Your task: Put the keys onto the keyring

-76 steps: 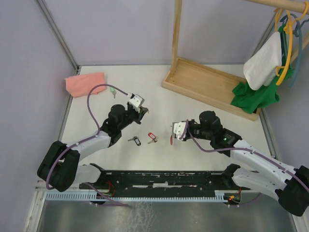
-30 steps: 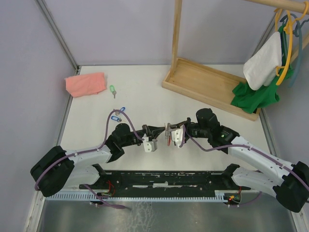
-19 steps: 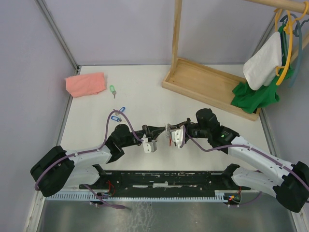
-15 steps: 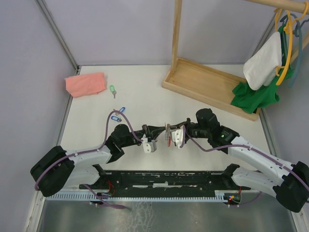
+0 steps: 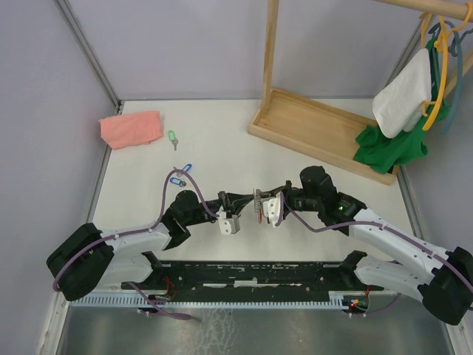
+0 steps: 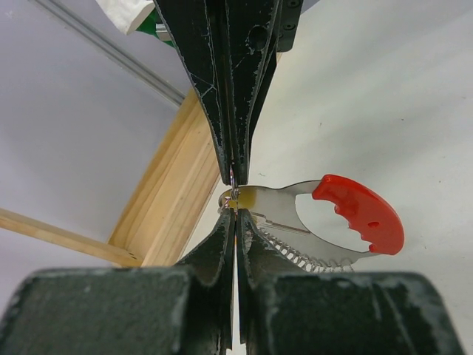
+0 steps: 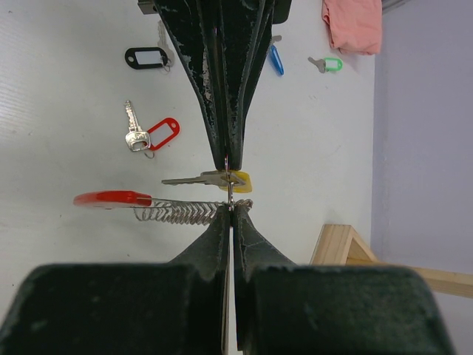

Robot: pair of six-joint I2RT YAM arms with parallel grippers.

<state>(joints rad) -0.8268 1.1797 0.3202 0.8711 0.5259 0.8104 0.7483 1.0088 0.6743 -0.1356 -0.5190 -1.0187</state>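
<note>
Left claw (image 6: 235,222): clenched on the yellow-tagged key (image 7: 198,179). Right claw (image 7: 231,214): clenched on the keyring (image 7: 177,213), tip to tip with the left claw above the near middle of the counter (image 5: 222,140). Red-tagged key (image 7: 151,134) and black-tagged key (image 7: 148,57): loose on the counter.

the keyring (image 5: 256,206) hangs over the bench (image 5: 222,133) (one key (image 7: 211,179) touches its end); behind-left of it lie two keys (image 5: 186,169), farther back a lone key (image 5: 173,138) and cloth (image 5: 131,128); behind-right, the wooden stand (image 5: 318,127).
</note>
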